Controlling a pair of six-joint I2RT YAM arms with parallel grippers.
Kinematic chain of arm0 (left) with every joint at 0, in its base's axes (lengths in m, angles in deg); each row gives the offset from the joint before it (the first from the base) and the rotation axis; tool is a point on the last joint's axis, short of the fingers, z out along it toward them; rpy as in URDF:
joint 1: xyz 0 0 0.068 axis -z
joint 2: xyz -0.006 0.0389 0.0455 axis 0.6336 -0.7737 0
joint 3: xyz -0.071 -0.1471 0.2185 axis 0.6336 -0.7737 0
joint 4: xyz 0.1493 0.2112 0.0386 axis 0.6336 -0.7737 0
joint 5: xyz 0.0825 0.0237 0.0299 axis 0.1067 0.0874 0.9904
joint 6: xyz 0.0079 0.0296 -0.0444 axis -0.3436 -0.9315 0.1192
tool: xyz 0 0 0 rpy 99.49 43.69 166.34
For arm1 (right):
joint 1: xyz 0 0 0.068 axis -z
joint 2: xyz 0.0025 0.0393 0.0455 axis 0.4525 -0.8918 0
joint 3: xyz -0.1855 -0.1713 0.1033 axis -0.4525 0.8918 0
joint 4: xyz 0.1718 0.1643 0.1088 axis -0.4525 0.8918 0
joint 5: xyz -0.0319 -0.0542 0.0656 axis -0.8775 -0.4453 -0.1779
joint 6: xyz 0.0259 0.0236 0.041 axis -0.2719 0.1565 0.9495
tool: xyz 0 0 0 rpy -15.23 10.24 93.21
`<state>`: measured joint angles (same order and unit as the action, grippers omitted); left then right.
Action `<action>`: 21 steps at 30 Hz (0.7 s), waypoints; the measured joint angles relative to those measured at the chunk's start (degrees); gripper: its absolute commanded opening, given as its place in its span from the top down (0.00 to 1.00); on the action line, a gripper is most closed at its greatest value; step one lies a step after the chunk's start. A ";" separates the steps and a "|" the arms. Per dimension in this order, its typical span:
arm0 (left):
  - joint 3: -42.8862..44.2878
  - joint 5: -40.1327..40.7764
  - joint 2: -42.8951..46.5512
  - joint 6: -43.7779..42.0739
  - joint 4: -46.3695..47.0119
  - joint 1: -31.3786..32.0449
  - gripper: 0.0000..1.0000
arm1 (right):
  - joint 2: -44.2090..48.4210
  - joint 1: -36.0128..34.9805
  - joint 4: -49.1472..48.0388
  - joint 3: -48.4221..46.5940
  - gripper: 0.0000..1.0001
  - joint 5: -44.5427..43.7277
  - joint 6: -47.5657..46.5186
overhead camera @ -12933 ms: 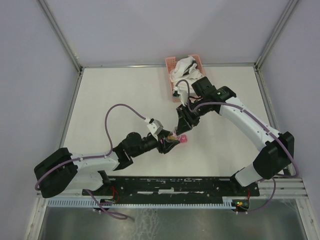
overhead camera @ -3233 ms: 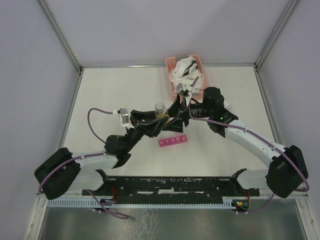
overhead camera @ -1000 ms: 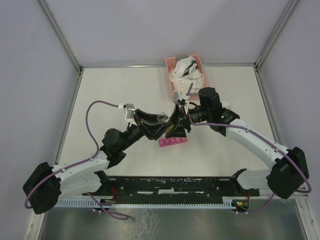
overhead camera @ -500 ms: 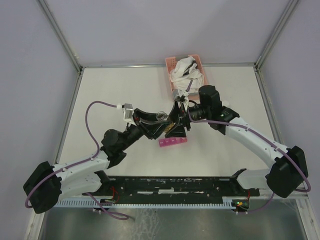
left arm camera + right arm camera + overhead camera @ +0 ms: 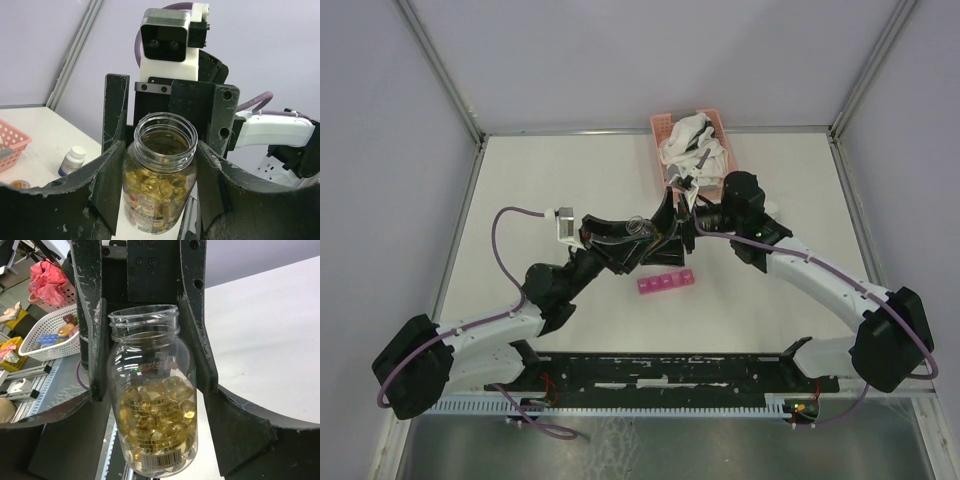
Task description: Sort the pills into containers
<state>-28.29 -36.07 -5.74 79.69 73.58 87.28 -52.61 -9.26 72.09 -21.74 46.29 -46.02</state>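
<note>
Pills [image 5: 152, 184], glossy amber capsules, fill roughly the lower half of a clear jar [image 5: 147, 360] with no lid on. The jar stands upright in the air, clamped across its body by the left claw [image 5: 160, 165], whose pads press both sides just below the shoulder. The right claw [image 5: 156, 392] faces it from the opposite side, its jaws spread wide around the same jar. A gap shows beside the neck, so it grips nothing. The box [image 5: 666, 283] lies on the surface [image 5: 550, 180] below the 2 claws and a little toward the arm bases from them.

My reading is that the jar is passing to the right claw alone, and that pouring comes next. To do this well, the left claw should back straight out along its own line with jaws wide, so that neither finger clips the neck and twists the jar. The right claw needs a firm squeeze, since the smooth wall can slide on scuffed pads. The mouth should stay up until it hangs low over 1 compartment, and only then should the wrist roll, slowly. Round capsules tend to come in a rush once the first few move, and the cells look small. A slight tilt, a pause and a level-off at each cell should limit spill onto the surface.
</note>
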 measured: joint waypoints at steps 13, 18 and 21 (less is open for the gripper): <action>-0.52 0.46 -0.74 1.46 3.08 0.02 0.97 | -0.39 -0.48 -6.32 1.66 0.32 -2.14 3.13; -0.85 1.36 -0.87 1.92 3.41 0.00 0.97 | -0.57 -0.59 -7.48 1.99 0.51 -2.16 3.91; -0.94 1.51 -0.87 2.05 3.48 0.00 0.97 | -0.92 -0.59 -8.26 2.08 0.69 -2.03 4.17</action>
<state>-29.23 -34.56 -6.62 81.74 77.05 87.28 -53.53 -9.85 63.83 -19.66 44.26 -41.85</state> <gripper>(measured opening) 0.604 0.620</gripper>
